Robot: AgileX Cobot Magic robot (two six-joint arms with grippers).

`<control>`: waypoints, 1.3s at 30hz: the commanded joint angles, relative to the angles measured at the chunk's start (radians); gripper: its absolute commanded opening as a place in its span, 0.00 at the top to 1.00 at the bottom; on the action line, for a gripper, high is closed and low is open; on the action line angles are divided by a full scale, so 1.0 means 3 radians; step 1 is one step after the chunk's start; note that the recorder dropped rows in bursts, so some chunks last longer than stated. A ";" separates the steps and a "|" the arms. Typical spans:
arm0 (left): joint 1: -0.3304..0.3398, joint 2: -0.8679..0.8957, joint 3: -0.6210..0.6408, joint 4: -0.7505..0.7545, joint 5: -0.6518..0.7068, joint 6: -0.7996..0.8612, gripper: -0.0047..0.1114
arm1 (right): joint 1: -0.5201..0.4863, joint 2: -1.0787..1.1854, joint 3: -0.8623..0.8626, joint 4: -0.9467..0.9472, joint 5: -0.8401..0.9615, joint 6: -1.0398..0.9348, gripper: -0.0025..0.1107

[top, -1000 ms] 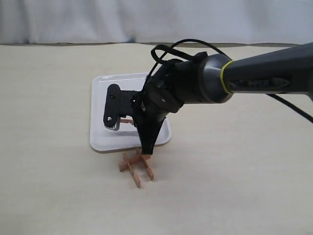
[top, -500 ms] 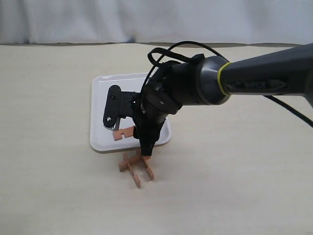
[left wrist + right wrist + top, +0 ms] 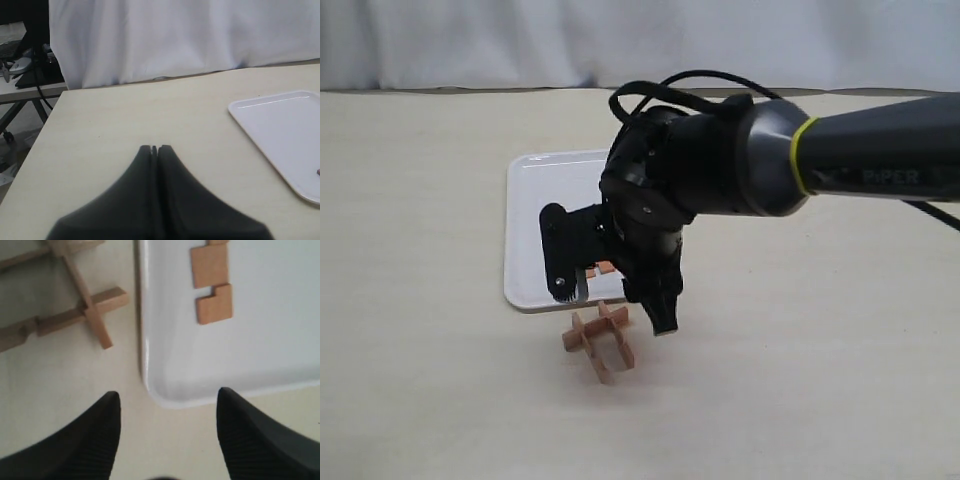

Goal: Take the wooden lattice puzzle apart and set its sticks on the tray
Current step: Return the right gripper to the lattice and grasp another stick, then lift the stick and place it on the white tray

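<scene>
The wooden lattice puzzle [image 3: 599, 344] lies on the table just in front of the tray [image 3: 535, 200]. In the right wrist view the puzzle [image 3: 75, 307] shows three sticks still crossed together. One loose notched stick [image 3: 212, 289] lies flat on the tray [image 3: 150, 380] near its front corner, and the stick [image 3: 605, 267] is partly hidden by the arm in the exterior view. My right gripper [image 3: 613, 312] hangs open and empty over the tray's front edge, close above the puzzle; the right wrist view shows this gripper [image 3: 169, 393] wide open. My left gripper [image 3: 154, 148] is shut and empty, away from the tray [image 3: 280, 130].
The thick black right arm [image 3: 840, 160] reaches in from the right and covers much of the tray. A white curtain [image 3: 620, 40] hangs behind the beige table. The left wrist view shows the table's left edge [image 3: 45, 130] with clutter beyond it.
The stick that was between the right gripper's fingers now lies on the tray. The gripper has turned and risen slightly, shifting right over the tray's front edge.
</scene>
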 commanded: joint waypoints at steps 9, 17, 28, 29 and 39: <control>-0.0007 -0.0005 0.0010 0.0001 -0.0031 0.0002 0.96 | 0.0000 0.0211 0.0120 0.0406 -0.0204 -0.0534 0.50; -0.0007 -0.0005 0.0010 0.0001 -0.0031 0.0002 0.96 | 0.0000 0.0259 0.0120 0.0590 -0.0328 -0.0706 0.50; -0.0007 -0.0005 0.0010 0.0001 -0.0031 0.0002 0.96 | 0.0000 0.0259 0.0120 0.0652 -0.0311 -0.0737 0.94; -0.0007 -0.0005 0.0010 0.0001 -0.0031 0.0002 0.96 | 0.0000 0.0259 0.0120 0.0652 -0.0298 -0.0737 0.94; -0.0007 -0.0005 0.0010 -0.0007 -0.0005 0.0002 0.96 | 0.0000 0.0074 0.0120 0.0668 -0.0211 -0.0737 0.94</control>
